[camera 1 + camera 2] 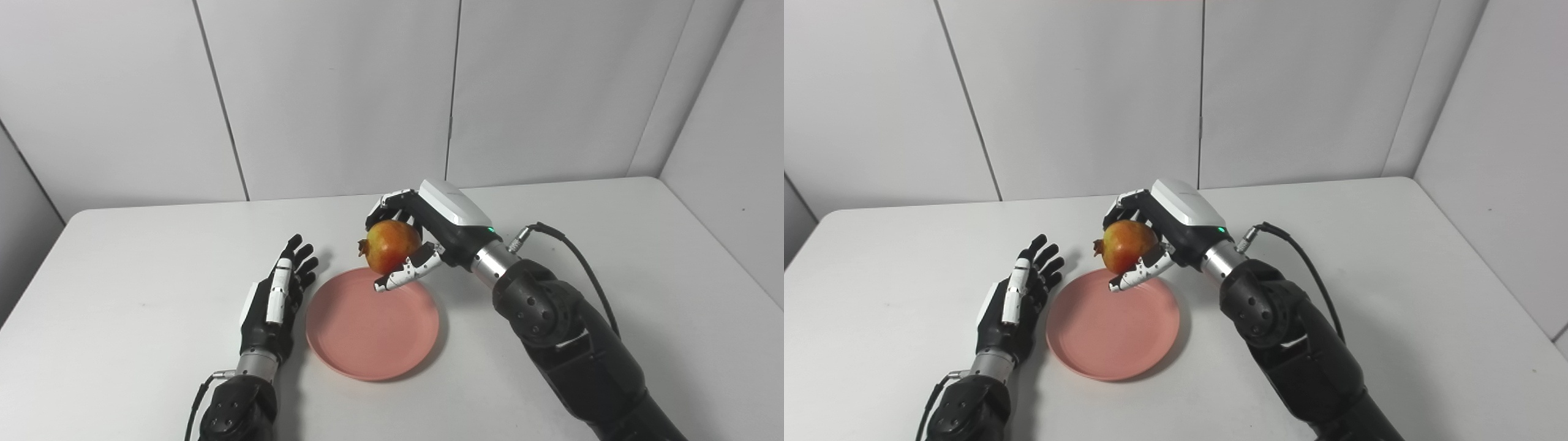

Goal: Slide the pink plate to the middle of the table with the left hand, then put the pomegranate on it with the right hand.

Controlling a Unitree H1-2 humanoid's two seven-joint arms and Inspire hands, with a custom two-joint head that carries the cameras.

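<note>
White table [612, 208] before grey wall panels [331, 92]

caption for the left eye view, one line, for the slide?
Right hand holds a red-yellow pomegranate above the round pink plate; open left hand rests beside it.

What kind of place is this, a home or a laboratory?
Probably a robot test booth, not a home: plain white panels wall in a bare white table, and on it is only a pink plate, with the right hand holding a pomegranate.
</note>
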